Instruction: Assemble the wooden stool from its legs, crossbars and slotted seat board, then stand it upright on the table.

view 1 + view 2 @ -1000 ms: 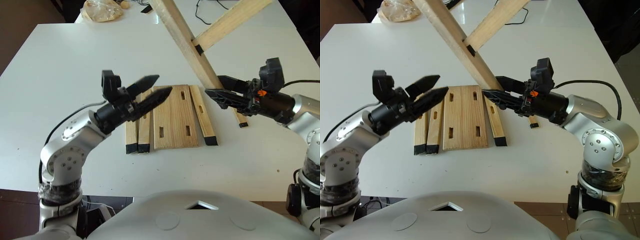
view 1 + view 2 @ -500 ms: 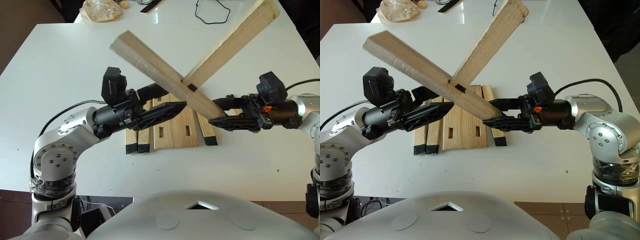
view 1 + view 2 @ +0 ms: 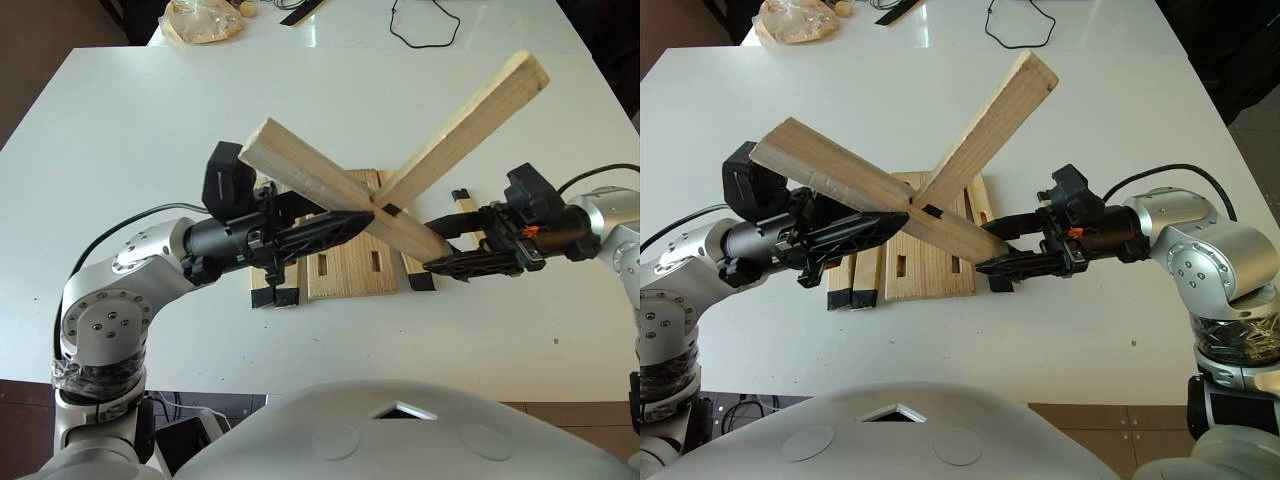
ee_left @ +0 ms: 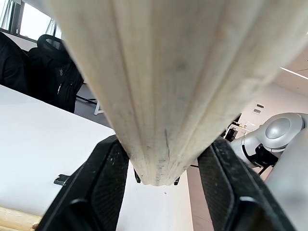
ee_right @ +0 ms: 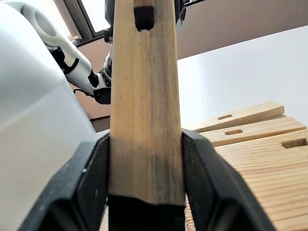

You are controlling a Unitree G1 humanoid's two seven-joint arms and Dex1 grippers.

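I held the crossed legs (image 3: 385, 205) up off the table (image 3: 130, 130), carried between both my grippers over the seat board (image 3: 350, 280). My right gripper (image 3: 440, 245) was clamped on the black-tipped near-right end of one leg. My left gripper (image 3: 340, 218) was closed on that same leg just left of the crossing, with its fingers lying along the wood.

The leg's long axis ran from far left to near right, so it led straight from one gripper to the other. The second leg rose from the joint toward the far right with nothing holding it. The seat board lay flat below with its slots up, two loose pieces (image 3: 855, 275) just beside its left edge and another (image 3: 998, 280) on its right.

I judged that the next move turned on that shared axis: unless both arms moved together, the free leg's weight could roll the cross around the held leg.
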